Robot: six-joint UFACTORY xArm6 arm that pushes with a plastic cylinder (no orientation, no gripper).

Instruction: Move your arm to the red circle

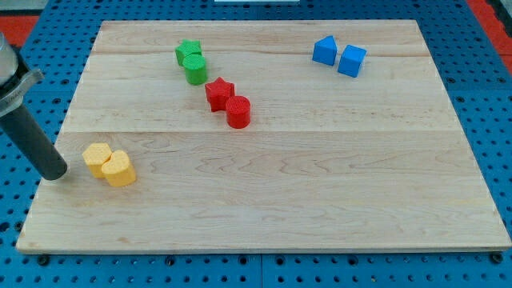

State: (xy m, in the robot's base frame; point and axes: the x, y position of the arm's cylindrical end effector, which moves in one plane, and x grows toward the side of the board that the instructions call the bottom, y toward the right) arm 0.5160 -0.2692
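Where the wooden desk (264, 200) nears the view's bottom left, my tip (56, 174) rests just left of two touching yellow blocks (110, 165), shapes unclear. No claw shows. Mid-board: red circle (238, 111) touching red star (218, 93). Beyond: green pair (192, 62), possibly star and cylinder. Far right: two blue blocks (339, 56).

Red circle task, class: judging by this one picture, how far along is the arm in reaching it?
Done: nothing visible; my tip sits at the board's left edge, just left of the yellow blocks. In hand: no contact with any block. Left: cross toward the view's upper right to the red circle, which touches the red star.
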